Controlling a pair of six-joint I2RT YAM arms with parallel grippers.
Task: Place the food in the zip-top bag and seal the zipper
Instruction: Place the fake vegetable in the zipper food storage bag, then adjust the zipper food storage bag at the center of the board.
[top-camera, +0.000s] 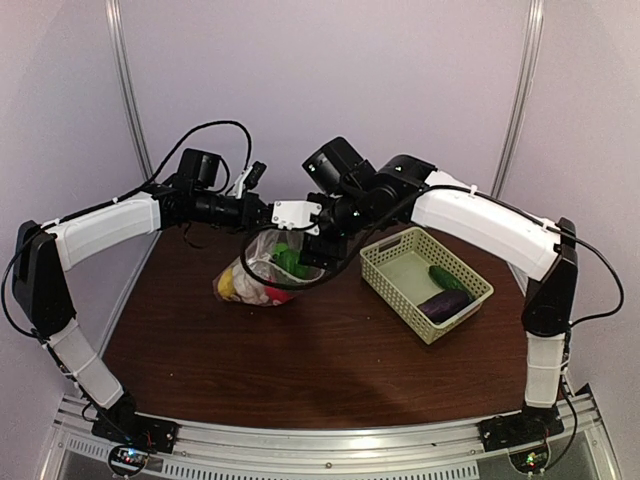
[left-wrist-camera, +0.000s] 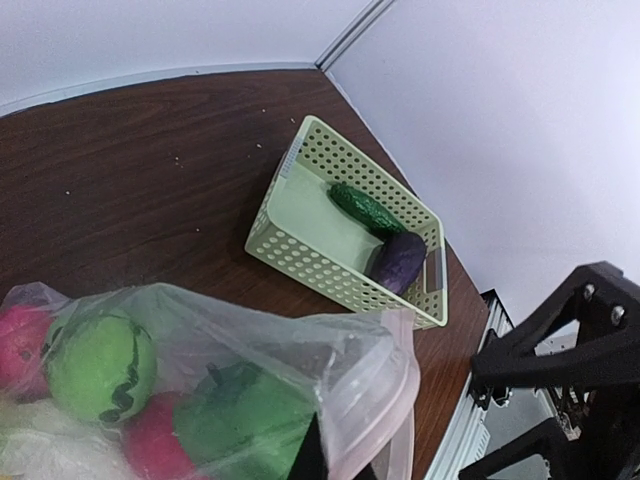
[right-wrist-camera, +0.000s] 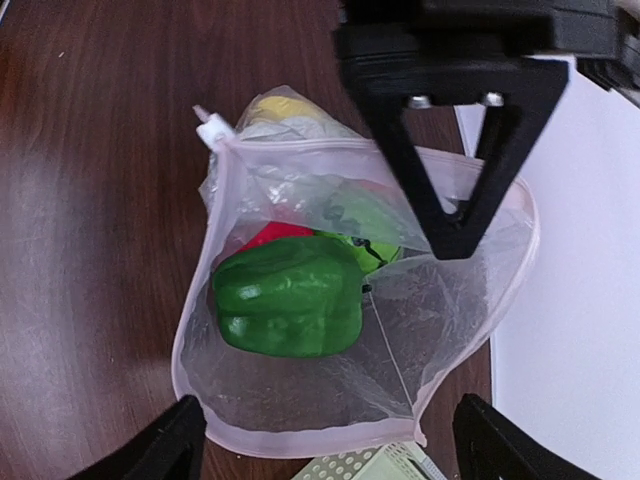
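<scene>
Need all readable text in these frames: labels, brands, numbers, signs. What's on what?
No readable text in any view.
Grey sticker on the basket: too blurred to read.
Black marks on the green ball in the zip-top bag: a squiggle, not letters.

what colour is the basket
The basket is pale green with perforated walls; clearest in left wrist view.
</scene>
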